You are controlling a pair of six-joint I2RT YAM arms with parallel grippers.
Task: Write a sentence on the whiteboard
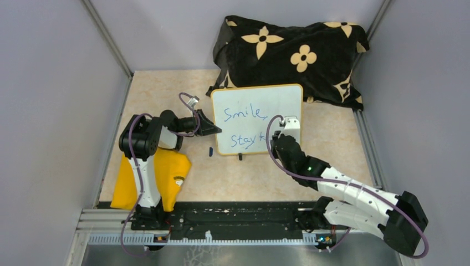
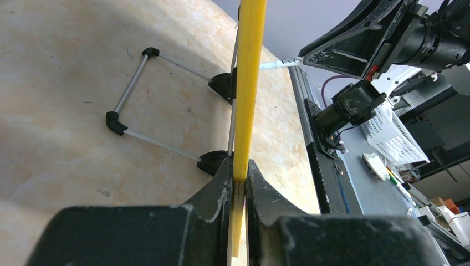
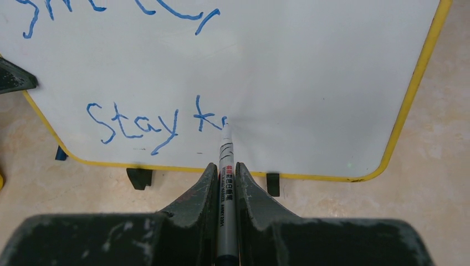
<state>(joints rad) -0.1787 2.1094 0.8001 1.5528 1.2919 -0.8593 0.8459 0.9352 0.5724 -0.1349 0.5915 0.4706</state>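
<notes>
Right wrist view: the whiteboard reads "Smile," above "Stay" and a further blue letter like k. It stands on a beige desk before a black flowered cloth, grey walls around. My right pincer grips a marker, tip on the board; my left pincer clamps the board's yellow rim.
</notes>
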